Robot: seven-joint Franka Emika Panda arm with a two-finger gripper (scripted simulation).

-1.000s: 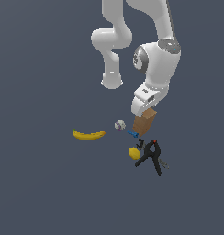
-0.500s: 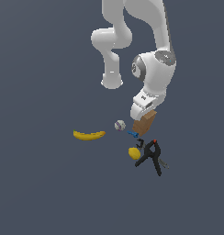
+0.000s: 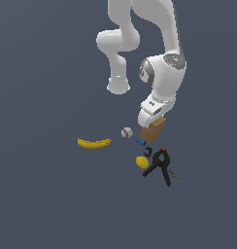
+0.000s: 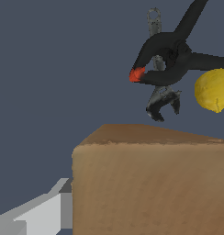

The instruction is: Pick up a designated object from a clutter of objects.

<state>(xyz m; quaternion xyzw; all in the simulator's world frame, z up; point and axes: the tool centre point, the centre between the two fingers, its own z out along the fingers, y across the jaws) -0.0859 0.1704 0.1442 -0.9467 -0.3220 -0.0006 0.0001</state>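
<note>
The white arm comes down from the top of the exterior view, bends at a rounded elbow, and ends in a wrist block tilted down toward the pile. The gripper point(image 3: 152, 121) sits right at the upper end of the brown box point(image 3: 153, 130); its fingers are hidden behind the wrist and the box, so how wide they stand, and whether they grip the box, cannot be told. In the wrist view one pale grey finger point(image 4: 45, 211) shows beside the box's side wall, seemingly against it, and the box point(image 4: 150, 183) fills most of the near field.

The box leans slightly and is the biggest item of the group. Taking the box as the centre of a clock in the exterior view: the grey-white ball point(image 3: 126, 132) lies just beside it at 9 o'clock, the banana point(image 3: 94, 143) farther out at about 8 o'clock, well apart. A tiny blue piece point(image 3: 141, 142) lies near the box's foot at 7 o'clock. The yellow lump point(image 3: 142, 162) is at 6 o'clock, and the black clamp point(image 3: 159, 165), with an orange tip, spreads at about 5 o'clock, touching or nearly touching the lump.
</note>
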